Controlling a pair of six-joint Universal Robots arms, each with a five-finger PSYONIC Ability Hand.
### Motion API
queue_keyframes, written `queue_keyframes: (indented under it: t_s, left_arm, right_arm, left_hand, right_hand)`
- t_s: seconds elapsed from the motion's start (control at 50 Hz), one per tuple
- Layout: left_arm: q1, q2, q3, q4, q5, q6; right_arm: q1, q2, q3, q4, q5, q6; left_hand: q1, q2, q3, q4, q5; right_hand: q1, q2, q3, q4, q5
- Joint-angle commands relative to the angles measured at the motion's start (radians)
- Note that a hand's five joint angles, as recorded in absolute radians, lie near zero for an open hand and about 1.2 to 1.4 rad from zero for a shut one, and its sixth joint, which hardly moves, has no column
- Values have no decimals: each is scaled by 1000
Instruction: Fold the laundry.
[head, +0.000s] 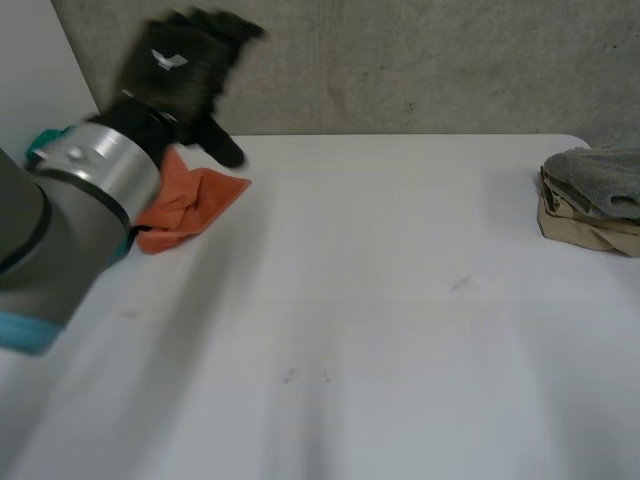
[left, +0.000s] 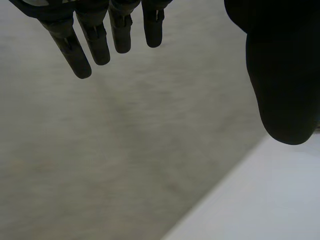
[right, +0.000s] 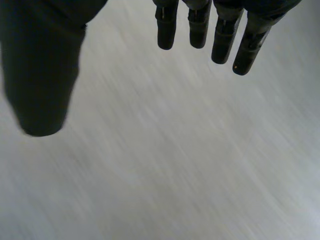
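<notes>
A crumpled orange cloth (head: 195, 200) is seen at the frame's upper left, just below the raised left robot hand (head: 180, 75), whose fingers are held straight, apart and empty.

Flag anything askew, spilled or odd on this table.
Only the orange cloth stands out: it lies crumpled on the table at far left, near the open left robot hand. The grey and tan stack at far right looks tidy.
</notes>
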Motion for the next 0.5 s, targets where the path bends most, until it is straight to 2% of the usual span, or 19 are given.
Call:
queue_keyframes:
  t_s: [0.02,0.08,0.1,0.16,0.24,0.32,0.4,0.5]
  left_arm:
    - [221,-93,74,99,-64,79]
    - [318,-173,117,91,-12,135]
    - [362,-232,150,81,28,170]
    - [422,-373,224,65,108,239]
    - [448,-573,352,65,174,322]
    - [485,-684,442,65,214,336]
    - [491,-799,528,61,283,336]
    - [490,-898,609,42,287,340]
  right_arm:
    - [305,-143,349,-136,-386,88]
    - [388,-135,409,-101,-406,47]
    - [419,-127,435,-63,-399,16]
    - [464,-85,467,58,-368,-70]
    - [536,13,473,227,-270,-217]
    - [573,47,490,262,-202,-277]
    - [579,51,515,259,-187,-290]
    - [576,52,519,256,-187,-287]
  left_hand:
    - [29,11,1,11,-5]
    - [40,22,13,23,7]
    - [61,43,33,43,27]
    - [99,81,72,81,65]
    - [155,137,127,137,121]
    - [176,158,148,158,142]
    - [190,172,163,172,156]
    - [272,254,245,254,238]
  right_hand:
    - [-40,-49,-38,-65,-67]
    - [-40,-49,-38,-65,-67]
    - [-40,-49,-38,-65,-67]
    - [-40,-49,-38,-65,-67]
    - [-40,-49,-38,-65,-67]
    - [-40,-49,-38,-65,-67]
    - [-40,-49,-38,-65,-67]
    - [-40,-49,-38,-65,-67]
